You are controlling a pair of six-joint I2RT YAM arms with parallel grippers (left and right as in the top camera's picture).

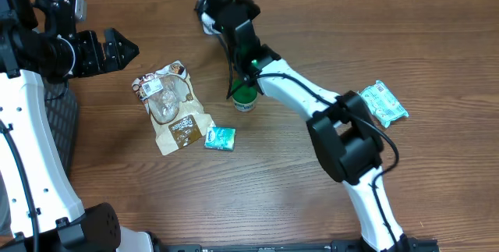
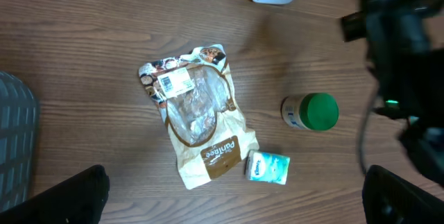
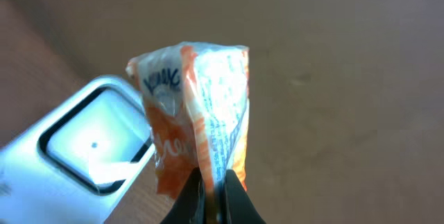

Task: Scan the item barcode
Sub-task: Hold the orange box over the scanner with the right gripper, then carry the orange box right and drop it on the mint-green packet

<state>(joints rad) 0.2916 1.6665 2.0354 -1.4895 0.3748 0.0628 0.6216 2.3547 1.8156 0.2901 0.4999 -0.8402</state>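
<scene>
Scanning step: my right tool (image 3: 211,193), clamped on the packet (image 3: 198,106), holds it near the scanner (image 3: 90,141); left tool (image 1: 117,49) stands apart. Next, I'd angle it toward the scanner.

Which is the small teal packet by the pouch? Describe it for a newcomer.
On the wooden table, find the brown paper pouch with a clear window. The small teal packet lies by its lower corner, flat and squarish, unlike the upright green-capped bottle nearby.
</scene>
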